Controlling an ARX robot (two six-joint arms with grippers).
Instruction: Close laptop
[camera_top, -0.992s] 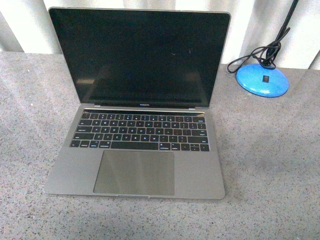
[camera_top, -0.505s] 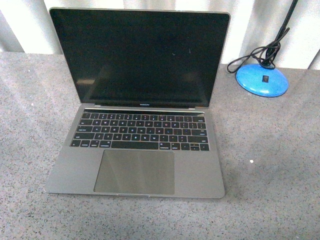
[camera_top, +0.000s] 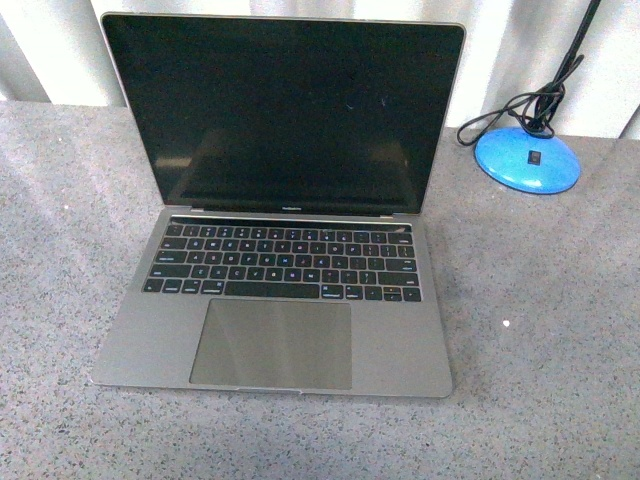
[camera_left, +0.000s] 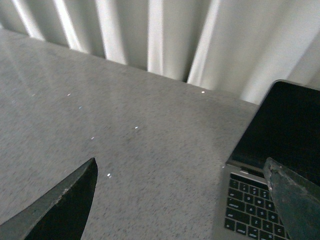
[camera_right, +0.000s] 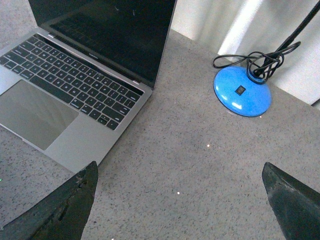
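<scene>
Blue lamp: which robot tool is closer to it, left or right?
Right. The right tool is on the blue lamp's side of the laptop; the left tool is on the laptop's other side.

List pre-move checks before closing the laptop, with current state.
1. Laptop lid open, screen dark: ok.
2. Keyboard free of objects: ok.
3. Left tool open, empty: ok.
4. Right tool open, empty: ok.
5. Lamp apart from laptop: ok.
6. Tool on lid: not ok, neither touches it.
</scene>
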